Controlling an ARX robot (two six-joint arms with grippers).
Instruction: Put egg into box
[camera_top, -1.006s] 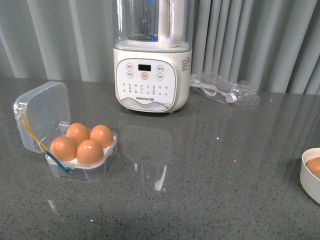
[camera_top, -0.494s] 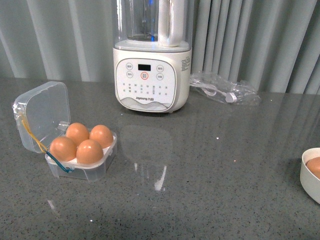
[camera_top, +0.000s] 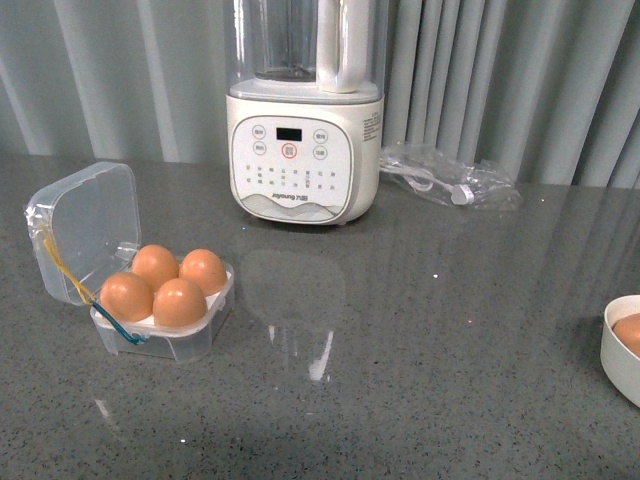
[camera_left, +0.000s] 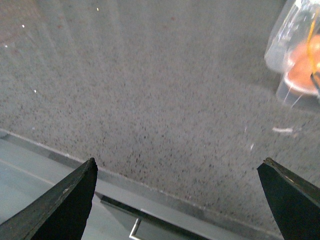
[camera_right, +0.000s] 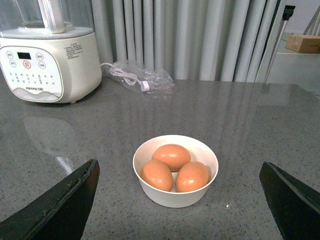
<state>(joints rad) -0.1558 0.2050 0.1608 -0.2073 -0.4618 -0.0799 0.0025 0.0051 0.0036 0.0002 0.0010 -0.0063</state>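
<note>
Front view gives us the box (camera_top: 185, 342) on the surface (camera_top: 420, 360) to our left, lid up, with four eggs (camera_top: 180, 303) seated in its tray, one in each hole. We see no free hole, so we judge the placing done. All four look alike, and we cannot say which one is the task's own. Closing the lid may be what is left, though the task does not ask for it.

Our left fingers (camera_left: 60, 200) hang wide apart over bare surface near its edge, gripping nothing, with the box off to one side of them. Our right fingers (camera_right: 60, 200) are just as wide and empty, above a bowl (camera_right: 170, 197) that holds three spare eggs (camera_right: 171, 156), well apart from the box. A blender (camera_top: 303, 150) and a bagged cable (camera_top: 445, 180) sit behind, touching neither box nor bowl.
</note>
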